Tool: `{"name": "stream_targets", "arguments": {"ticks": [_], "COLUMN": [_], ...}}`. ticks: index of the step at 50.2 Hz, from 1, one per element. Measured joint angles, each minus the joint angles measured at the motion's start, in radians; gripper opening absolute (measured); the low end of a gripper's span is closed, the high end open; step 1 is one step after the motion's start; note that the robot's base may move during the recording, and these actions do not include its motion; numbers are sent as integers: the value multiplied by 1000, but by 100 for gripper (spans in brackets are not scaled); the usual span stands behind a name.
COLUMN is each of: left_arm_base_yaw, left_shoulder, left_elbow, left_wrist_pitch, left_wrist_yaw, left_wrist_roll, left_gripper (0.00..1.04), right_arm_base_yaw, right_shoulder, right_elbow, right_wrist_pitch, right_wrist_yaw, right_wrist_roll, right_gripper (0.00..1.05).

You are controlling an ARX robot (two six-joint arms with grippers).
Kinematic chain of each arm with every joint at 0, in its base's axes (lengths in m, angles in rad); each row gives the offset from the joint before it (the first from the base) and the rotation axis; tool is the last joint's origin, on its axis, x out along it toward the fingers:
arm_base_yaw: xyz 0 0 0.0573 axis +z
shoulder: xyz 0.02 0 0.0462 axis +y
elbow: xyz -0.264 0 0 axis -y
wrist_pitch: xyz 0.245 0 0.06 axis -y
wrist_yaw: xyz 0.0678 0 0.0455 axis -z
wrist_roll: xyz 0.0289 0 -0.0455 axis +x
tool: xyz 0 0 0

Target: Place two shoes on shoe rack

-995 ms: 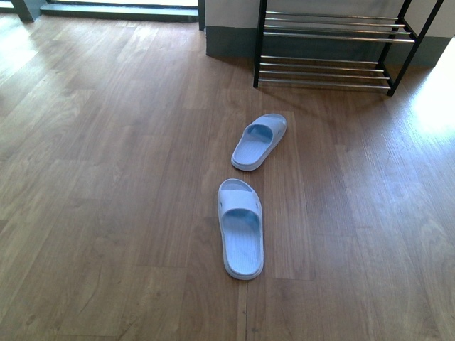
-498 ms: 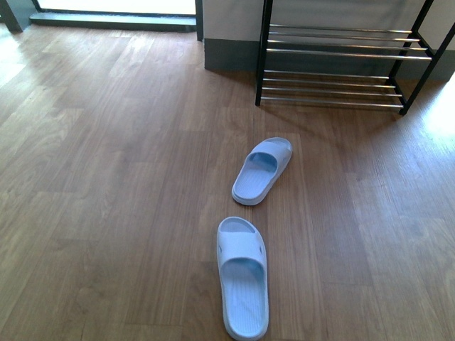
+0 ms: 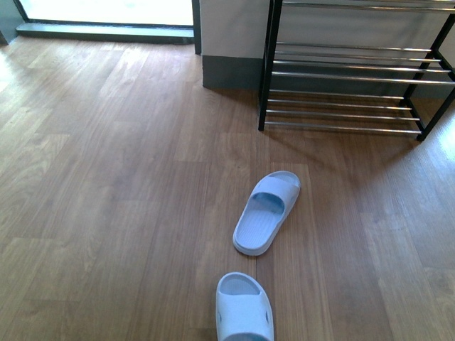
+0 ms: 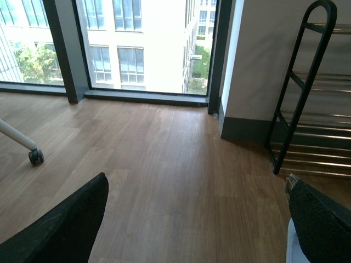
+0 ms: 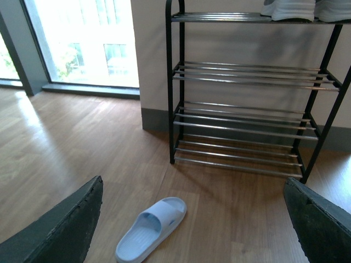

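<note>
Right, facing the shoe rack, with far slide and near slide, both pale blue, on the floor short of it. Holding left claw and right claw spread wide, empty, presumably readying for a first pickup.

The right hand is spread wide, its two dark fingers framing the scene with nothing between them. On the wooden floor lies one pale blue slide sandal, sole down, its toe end pointing toward the shoe rack and well short of it. The rack stands against a pale wall with a grey skirting board. Its chrome-rod shelves are bare except the highest one, where white shoe soles rest, cut off by the frame edge. Beside the wall, a bright floor-level window shows buildings outside.
</note>
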Motion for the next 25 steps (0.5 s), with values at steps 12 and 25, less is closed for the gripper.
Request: {"name": "stream_targets", "arguments": {"ticks": [12, 25], "left_arm_base_yaw": [0, 0], "left_shoulder": [0, 0], "left_elbow": [0, 0], "left_wrist_pitch": [0, 0], "left_wrist_yaw": [0, 0], "left_wrist_roll": [0, 0], "left_gripper": [95, 95], "right_arm_base_yaw": [0, 0], "right_shoulder": [0, 0], "right_elbow": [0, 0], "right_wrist_pitch": [0, 0], "right_wrist_yaw": [0, 0], "right_wrist_roll": [0, 0], "right_gripper": [95, 95]}}
